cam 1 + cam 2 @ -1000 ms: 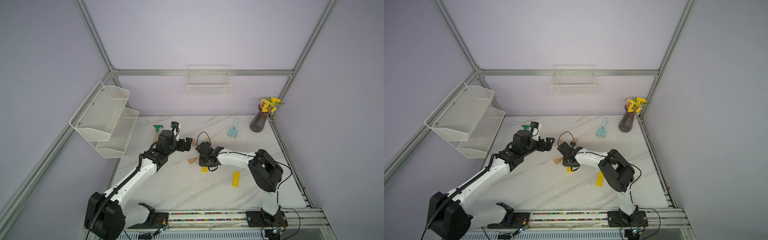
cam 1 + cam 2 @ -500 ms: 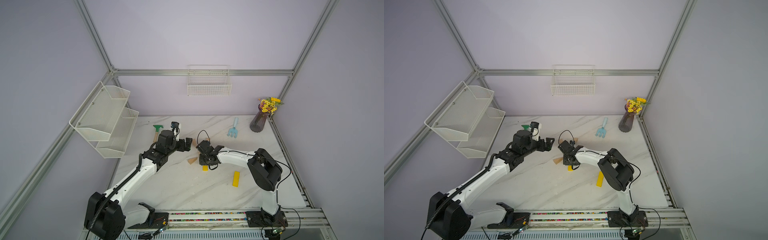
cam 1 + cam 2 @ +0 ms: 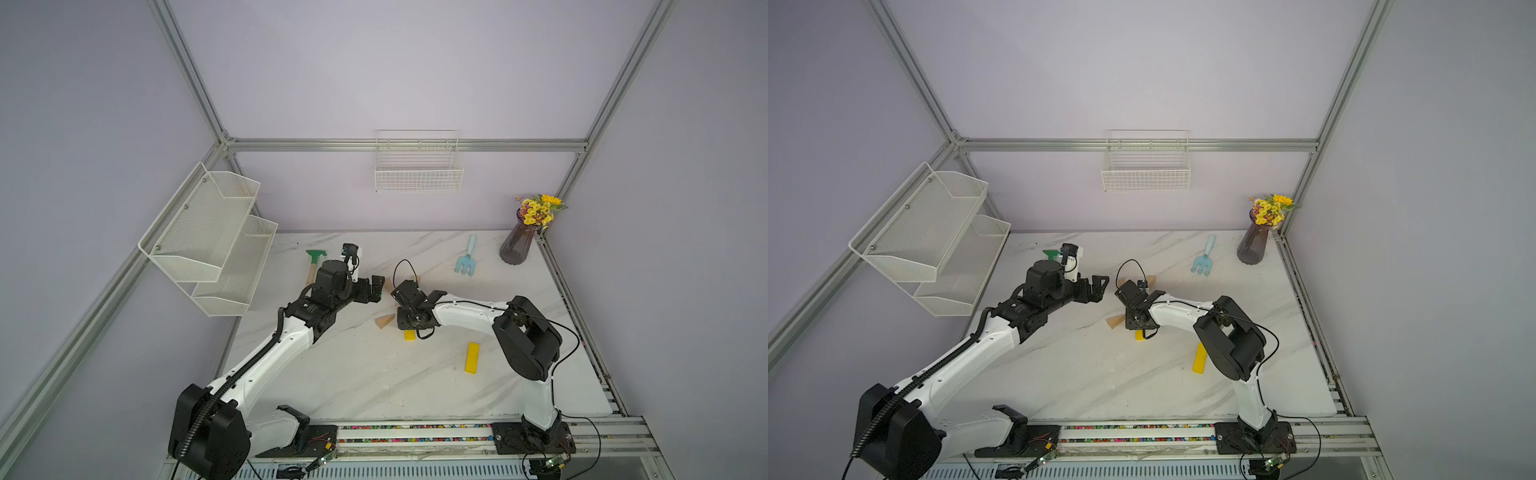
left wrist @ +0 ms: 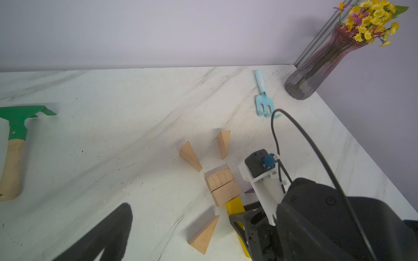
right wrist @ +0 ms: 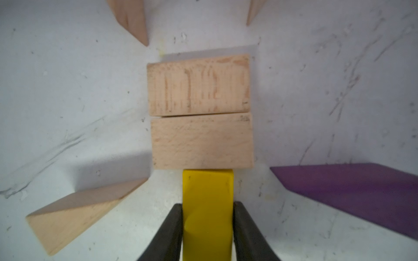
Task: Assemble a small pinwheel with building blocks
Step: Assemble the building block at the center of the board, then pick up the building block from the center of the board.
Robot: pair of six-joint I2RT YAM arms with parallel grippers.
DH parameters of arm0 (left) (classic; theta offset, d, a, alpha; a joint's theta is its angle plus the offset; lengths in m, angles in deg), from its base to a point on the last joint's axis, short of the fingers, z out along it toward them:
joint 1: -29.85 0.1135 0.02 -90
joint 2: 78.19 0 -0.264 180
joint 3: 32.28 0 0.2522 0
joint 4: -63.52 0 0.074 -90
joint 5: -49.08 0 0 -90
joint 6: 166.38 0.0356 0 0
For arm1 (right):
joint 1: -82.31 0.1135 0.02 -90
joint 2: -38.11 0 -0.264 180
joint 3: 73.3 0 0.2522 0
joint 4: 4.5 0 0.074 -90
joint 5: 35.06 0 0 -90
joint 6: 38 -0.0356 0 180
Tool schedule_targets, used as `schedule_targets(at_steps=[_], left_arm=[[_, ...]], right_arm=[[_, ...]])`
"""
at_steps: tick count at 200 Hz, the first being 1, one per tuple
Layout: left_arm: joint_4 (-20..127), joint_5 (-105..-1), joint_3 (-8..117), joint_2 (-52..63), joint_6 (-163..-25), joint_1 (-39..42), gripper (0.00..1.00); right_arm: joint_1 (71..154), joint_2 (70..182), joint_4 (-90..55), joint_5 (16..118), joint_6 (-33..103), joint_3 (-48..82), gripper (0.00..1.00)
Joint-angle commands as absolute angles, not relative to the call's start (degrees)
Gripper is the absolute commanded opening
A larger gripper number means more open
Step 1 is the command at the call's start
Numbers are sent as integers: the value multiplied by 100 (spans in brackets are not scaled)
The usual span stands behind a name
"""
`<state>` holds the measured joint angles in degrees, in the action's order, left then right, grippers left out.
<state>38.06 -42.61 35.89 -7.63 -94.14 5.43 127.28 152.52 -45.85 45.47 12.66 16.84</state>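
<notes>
I see a green rake (image 3: 314, 259) well left of my left fingers (image 3: 377, 286); a blue fork (image 3: 467, 259) and a flower vase (image 3: 517, 245) sit well beyond my right fingers (image 5: 169, 232).

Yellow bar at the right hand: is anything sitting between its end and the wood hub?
Nothing visible. The yellow bar in the right hand already butts against the wood hub; a wood wedge and the purple wedge lie off to either side, apart from it.
</notes>
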Motion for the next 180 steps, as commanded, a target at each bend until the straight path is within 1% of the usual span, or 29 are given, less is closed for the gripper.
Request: schedule_targets(at_steps=[1,32,53,67,97,119,147,180], left_arm=[[3926,-4259,3535,-954,-9338,556,100],[3920,-4194,3535,-971,-9326,551,100],[3901,-4107,3544,-1004,-9326,553,100],[3892,-4011,3553,-1043,-9359,555,100],[3906,-3781,3544,-1143,-9408,559,100],[3851,-3863,3575,-1157,-9420,568,100],[3827,-4149,3558,-1115,-9431,576,100],[3819,-4331,3500,-1052,-9484,570,100]], right_arm=[[12684,15445,-4662,4569,1335,1649,43],[12678,15167,-4716,4476,1315,1611,52],[12682,14693,-4816,4388,1248,1516,59],[12690,14244,-4848,4352,1146,1327,62],[12692,13222,-5058,4112,707,660,64],[12645,12618,-5209,4013,265,-71,66],[12441,12140,-5198,4053,-244,-981,66],[12097,11735,-5103,4067,-388,-1661,66]])
